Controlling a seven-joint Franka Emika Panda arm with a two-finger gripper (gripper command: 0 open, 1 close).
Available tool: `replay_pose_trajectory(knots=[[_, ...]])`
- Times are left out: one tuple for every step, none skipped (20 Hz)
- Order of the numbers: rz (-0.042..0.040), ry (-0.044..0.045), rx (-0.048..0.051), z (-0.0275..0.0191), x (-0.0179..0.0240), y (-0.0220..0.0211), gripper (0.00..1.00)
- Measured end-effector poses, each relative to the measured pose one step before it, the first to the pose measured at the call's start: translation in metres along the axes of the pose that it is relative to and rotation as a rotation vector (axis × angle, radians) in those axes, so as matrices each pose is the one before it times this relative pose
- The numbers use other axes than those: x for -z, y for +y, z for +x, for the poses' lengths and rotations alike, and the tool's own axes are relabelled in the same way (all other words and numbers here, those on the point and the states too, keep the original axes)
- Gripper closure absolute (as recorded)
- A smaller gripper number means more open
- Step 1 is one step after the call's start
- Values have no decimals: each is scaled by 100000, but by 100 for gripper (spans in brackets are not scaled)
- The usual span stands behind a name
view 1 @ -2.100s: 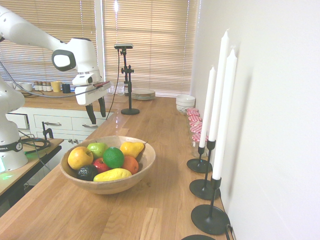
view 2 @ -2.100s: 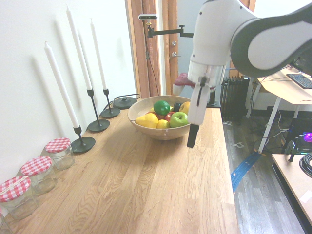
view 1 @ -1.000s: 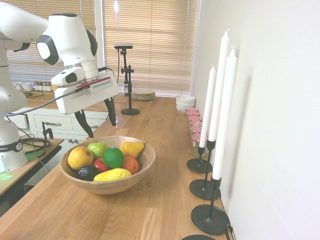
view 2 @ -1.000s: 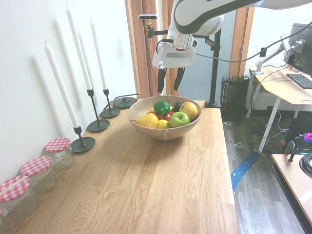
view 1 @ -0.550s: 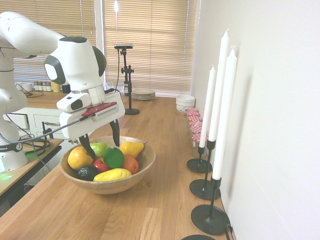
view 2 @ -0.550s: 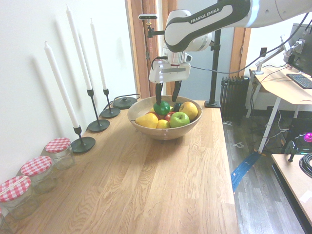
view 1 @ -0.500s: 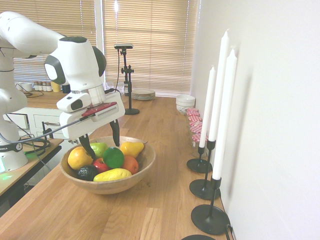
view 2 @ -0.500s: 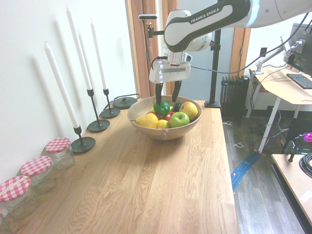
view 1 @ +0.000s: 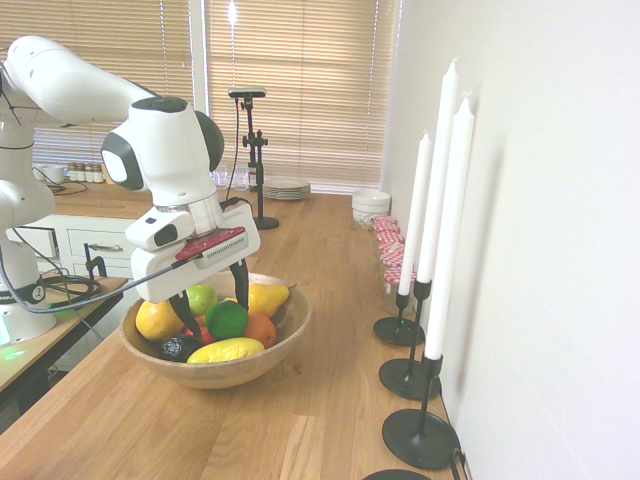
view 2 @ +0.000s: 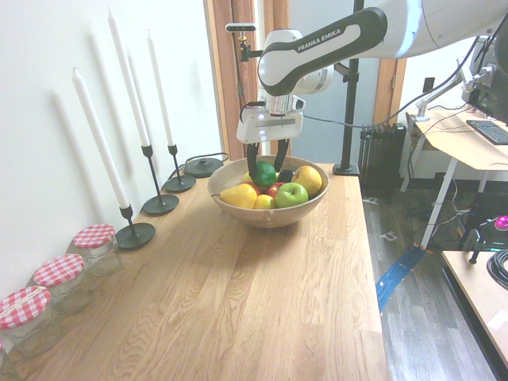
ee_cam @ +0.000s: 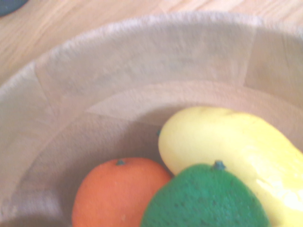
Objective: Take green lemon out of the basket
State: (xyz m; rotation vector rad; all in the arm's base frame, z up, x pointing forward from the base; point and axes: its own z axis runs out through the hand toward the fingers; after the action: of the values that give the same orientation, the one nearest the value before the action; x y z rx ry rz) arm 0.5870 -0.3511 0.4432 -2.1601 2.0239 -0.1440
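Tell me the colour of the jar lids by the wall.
Red-and-white check on the jar lids, clearest in the second exterior view.

you get bright, even daylight in both exterior views; in the first it comes through the slatted blinds behind the arm, washing that window area pale. the candles throw soft shadows on the white wall. your wrist view is soft and out of focus, with the basket wall hazy and the green lemon only roughly textured.
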Motion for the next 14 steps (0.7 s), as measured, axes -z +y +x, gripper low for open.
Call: replay_pose_trajectory(knots=[[212,149,357,21,121,-153,100],[125,61,212,4,44,-112,100],[94,28,145,0,12,-60,100],[59,2,114,5,3,-30,100],[82,-13,37,11,20,-12,100],[115,21,-21,25,47,-9,100],[138,55,-82,66,75,9,100],[115,-13,-127,92,67,40,100],[63,-22,-66,88,26,54,100],[19,-68,-81,89,-28,59,100],[39,-100,-71,82,-32,53,100],[-25,-119,-32,33,-74,19,100],[37,-148,-35,-5,-58,-8,100],[35,-34,17,-3,0,-3,100]])
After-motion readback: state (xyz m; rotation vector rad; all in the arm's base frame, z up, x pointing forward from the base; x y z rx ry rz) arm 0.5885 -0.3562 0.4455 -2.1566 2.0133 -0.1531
